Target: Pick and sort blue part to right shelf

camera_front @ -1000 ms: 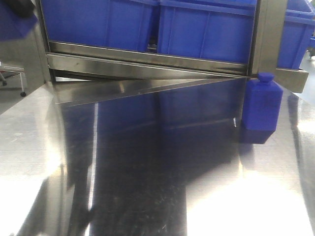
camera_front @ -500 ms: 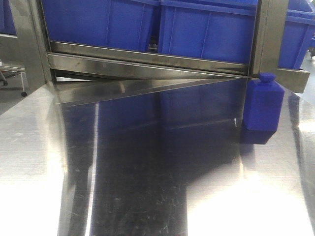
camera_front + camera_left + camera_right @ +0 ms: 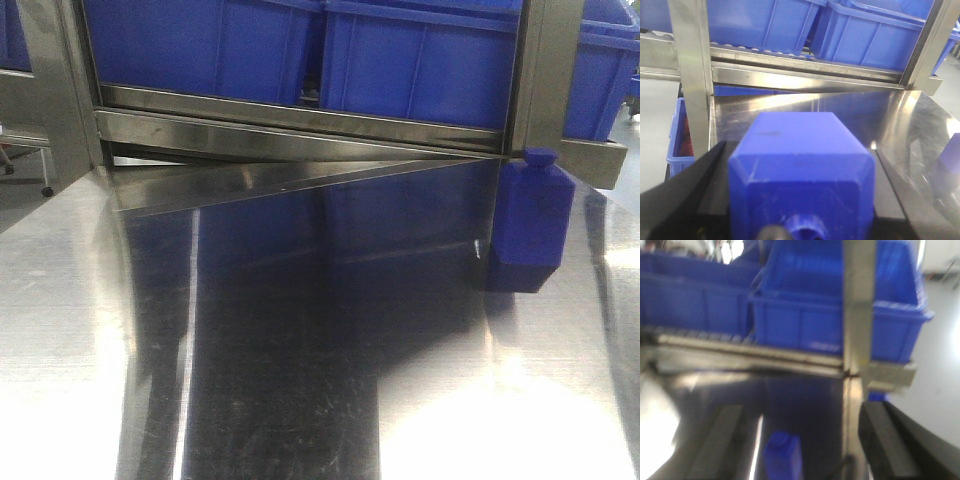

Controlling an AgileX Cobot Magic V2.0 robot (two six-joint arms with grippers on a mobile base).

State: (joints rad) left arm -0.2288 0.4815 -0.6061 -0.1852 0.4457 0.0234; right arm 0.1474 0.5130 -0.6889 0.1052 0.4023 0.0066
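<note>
in the left tool, squeezed tight, sits a blue part. the right tool is wide open and empty, facing a second part at 3 o'clock on the worktop; i think grabbing it comes next.

- Steel table: 1, with a reflective top, filling the lower and middle frame.
- Blue part: 1, bottle-shaped with a round cap. It stands upright on the table at centre right, its cap just under the right post.
- Shelf rail: 1, running across the upper frame.
- Blue bins: 3, along the top behind the rail.
- Steel posts: 2, at upper left and upper right.
</note>
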